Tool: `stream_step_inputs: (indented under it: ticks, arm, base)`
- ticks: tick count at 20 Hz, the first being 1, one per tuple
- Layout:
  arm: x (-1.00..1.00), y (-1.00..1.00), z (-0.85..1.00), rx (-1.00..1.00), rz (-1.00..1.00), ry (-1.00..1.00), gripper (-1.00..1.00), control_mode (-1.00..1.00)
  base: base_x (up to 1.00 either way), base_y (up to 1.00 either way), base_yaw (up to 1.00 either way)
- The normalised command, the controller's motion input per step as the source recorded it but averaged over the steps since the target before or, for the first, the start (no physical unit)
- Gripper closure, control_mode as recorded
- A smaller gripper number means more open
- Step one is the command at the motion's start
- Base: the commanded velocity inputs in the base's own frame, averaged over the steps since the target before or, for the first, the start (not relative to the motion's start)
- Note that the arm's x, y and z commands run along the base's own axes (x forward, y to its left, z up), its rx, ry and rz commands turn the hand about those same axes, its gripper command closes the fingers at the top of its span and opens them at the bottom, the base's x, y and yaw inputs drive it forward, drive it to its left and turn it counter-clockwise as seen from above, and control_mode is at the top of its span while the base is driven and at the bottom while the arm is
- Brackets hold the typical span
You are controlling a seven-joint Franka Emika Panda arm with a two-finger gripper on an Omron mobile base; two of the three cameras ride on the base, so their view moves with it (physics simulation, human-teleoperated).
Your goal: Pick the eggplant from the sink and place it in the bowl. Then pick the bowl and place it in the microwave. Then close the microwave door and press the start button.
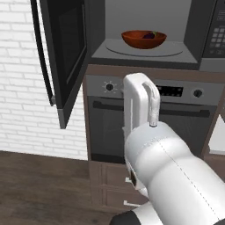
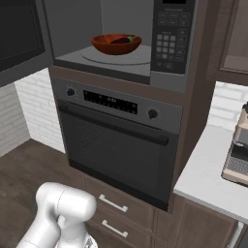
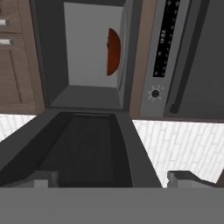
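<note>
Microwave (image 1: 145, 39) cavity open, microwave door (image 1: 66, 52) swung wide left, so closing it looks next. Bowl (image 1: 143, 38) sits on turntable with eggplant (image 1: 150, 35) inside. Gripper (image 3: 109, 179) fingers apart, empty, facing door.

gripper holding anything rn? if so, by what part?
Nothing held. The gripper is open and empty, facing the open microwave door; the bowl sits in the microwave.

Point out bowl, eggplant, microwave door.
bowl (image 1: 141, 41), left base view, front wall.
eggplant (image 1: 150, 35), left base view, its dark body.
microwave door (image 1: 70, 48), left base view, inner window face.
</note>
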Motion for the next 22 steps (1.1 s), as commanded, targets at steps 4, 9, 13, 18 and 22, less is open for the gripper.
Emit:
stream_step_inputs:
  ticks: [4,9,13,18,22]
  arm:
    - [0.00,0.58,-0.26,0.03,0.00,-0.01,-1.00,-1.00]
    - [0.25,0.55,-0.47,0.01,0.00,-0.01,-1.00,-1.00]
    - [0.27,0.59,-0.54,0.00,0.00,-0.04,-1.00,-1.00]
    - [0.26,0.70,-0.38,0.00,0.00,-0.02,-1.00,-1.00]
    - [0.66,0.51,-0.40,0.00,0.00,0.00,-1.00,-1.00]
  base:
    - [0.00,0.00,0.00]
    - [0.00,0.00,0.00]
    - [0.00,0.00,0.00]
    - [0.00,0.00,0.00]
    - [0.00,0.00,0.00]
